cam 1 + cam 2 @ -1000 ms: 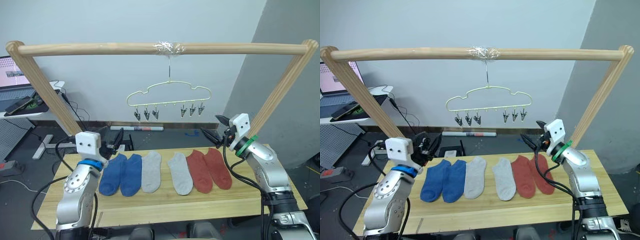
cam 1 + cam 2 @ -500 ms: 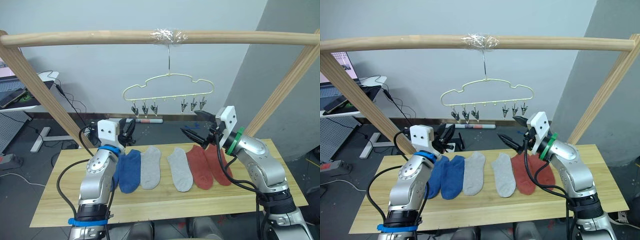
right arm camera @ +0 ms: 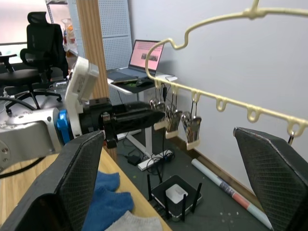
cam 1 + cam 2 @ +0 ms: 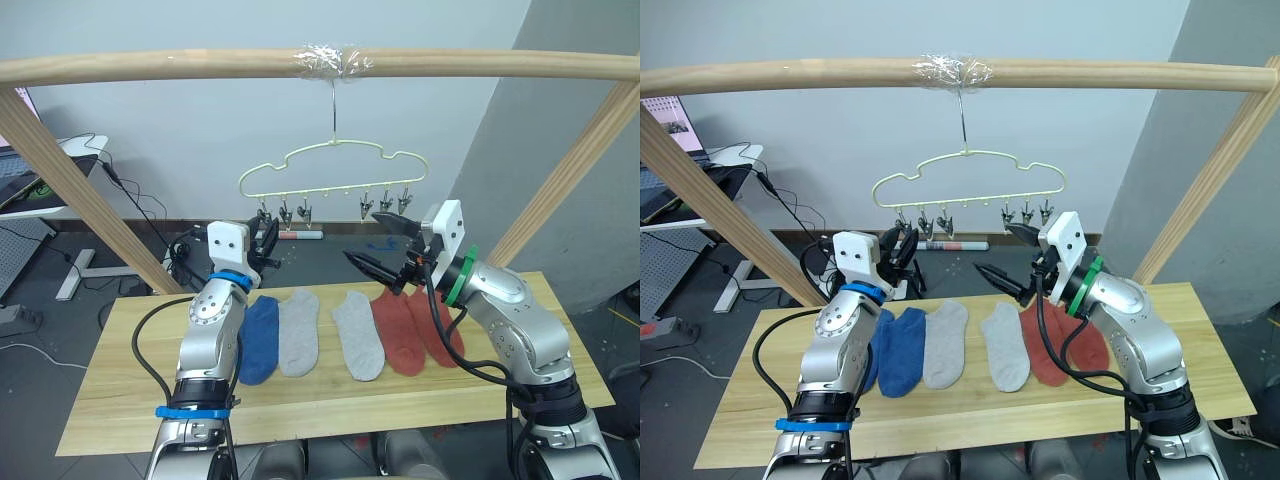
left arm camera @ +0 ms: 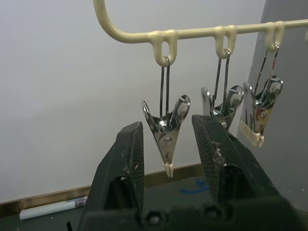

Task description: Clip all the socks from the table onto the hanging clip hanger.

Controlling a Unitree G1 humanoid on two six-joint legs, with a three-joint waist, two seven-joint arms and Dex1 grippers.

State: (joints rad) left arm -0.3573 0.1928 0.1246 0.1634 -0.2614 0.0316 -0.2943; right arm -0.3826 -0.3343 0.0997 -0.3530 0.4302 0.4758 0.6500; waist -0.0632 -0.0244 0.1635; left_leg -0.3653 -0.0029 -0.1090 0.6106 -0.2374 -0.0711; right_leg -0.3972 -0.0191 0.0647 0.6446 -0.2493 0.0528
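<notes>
The thin pale-yellow wire clip hanger (image 4: 332, 172) hangs by its hook from the thick wooden pole (image 4: 180, 66), above the pale plank tabletop (image 4: 110, 400) where the short knit socks (image 4: 340, 330), blue, light grey and rust red, lie in a row. Raised to the hanger, the left pincer (image 5: 168, 144) stands partly open and empty, its two black fingers either side of the hanger's end metal clip (image 5: 166, 126) without touching it. The right pincer (image 4: 385, 245) is spread wide and empty, just below the hanger's other clips.

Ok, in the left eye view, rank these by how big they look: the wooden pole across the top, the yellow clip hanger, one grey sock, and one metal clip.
Largest to smallest in the left eye view:
1. wooden pole, spanning the whole picture
2. clip hanger
3. grey sock
4. metal clip

The hanger hangs farther back than the sock, so its true lead may be greater.
</notes>
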